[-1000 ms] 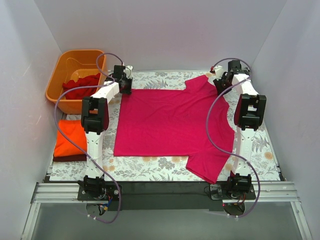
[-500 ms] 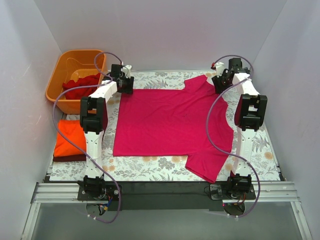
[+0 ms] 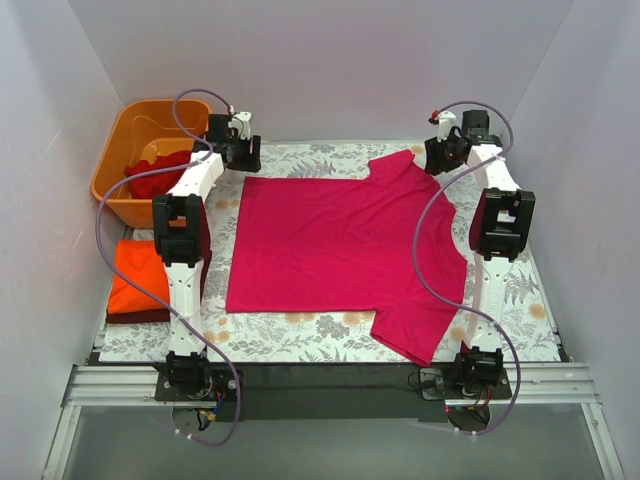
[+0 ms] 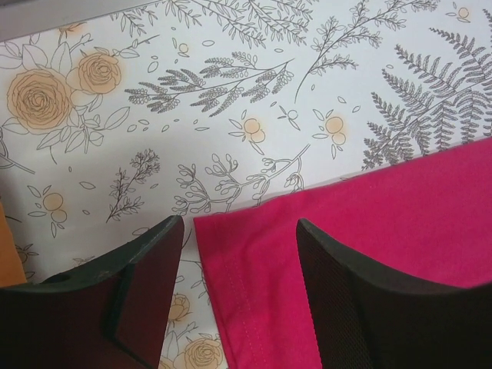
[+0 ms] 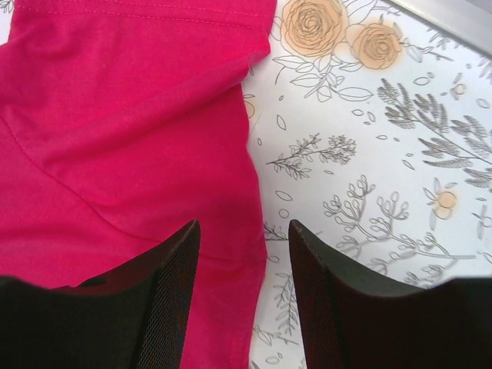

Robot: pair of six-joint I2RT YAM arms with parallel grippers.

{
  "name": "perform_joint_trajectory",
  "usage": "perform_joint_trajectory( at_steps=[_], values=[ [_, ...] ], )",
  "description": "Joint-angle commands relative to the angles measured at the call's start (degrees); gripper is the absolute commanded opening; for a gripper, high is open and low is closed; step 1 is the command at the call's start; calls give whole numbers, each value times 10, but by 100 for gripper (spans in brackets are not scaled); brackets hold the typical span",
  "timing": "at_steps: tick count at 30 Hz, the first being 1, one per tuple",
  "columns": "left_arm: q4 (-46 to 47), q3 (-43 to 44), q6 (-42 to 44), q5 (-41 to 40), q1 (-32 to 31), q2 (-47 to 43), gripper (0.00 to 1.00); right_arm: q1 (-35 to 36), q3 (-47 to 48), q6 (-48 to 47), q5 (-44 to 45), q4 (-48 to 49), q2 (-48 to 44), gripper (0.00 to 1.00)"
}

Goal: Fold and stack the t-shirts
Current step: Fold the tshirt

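1. Your left gripper [image 4: 238, 224] has let go: its jaws have spread and hang empty just above the hem corner of the magenta t-shirt [image 3: 340, 250], at about 11 o'clock of the garment
2. Your right gripper [image 5: 244, 227] has done the same at about 1 o'clock, with its jaws apart, nothing between them and the sleeve edge lying loose below
3. Both wrists have lifted and drawn back toward 12 o'clock compared with a second ago, when they sat lower on those far corners
4. The magenta shirt now lies spread flat in the middle of the floral table cover [image 3: 300, 335], its collar toward 3 o'clock and its hem toward 9 o'clock; the far hem corner sits a little farther out than before
5. Read this as the spreading step done, so the first fold comes next
6. At 9 o'clock the folded orange t-shirt [image 3: 140, 275] rests on a maroon t-shirt [image 3: 135, 317]; a red t-shirt [image 3: 160, 172] waits in the orange tub [image 3: 112, 165] at 10 o'clock
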Motion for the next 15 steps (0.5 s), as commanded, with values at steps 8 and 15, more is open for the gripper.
perform_joint_trajectory(
  at_steps=[8, 15],
  values=[
    [-11, 21, -5, -5, 8, 8, 59, 2, 10, 32, -22, 37, 41, 55],
    [-16, 37, -1, -36, 8, 40, 59, 3, 13, 27, -34, 39, 47, 48]
  ],
)
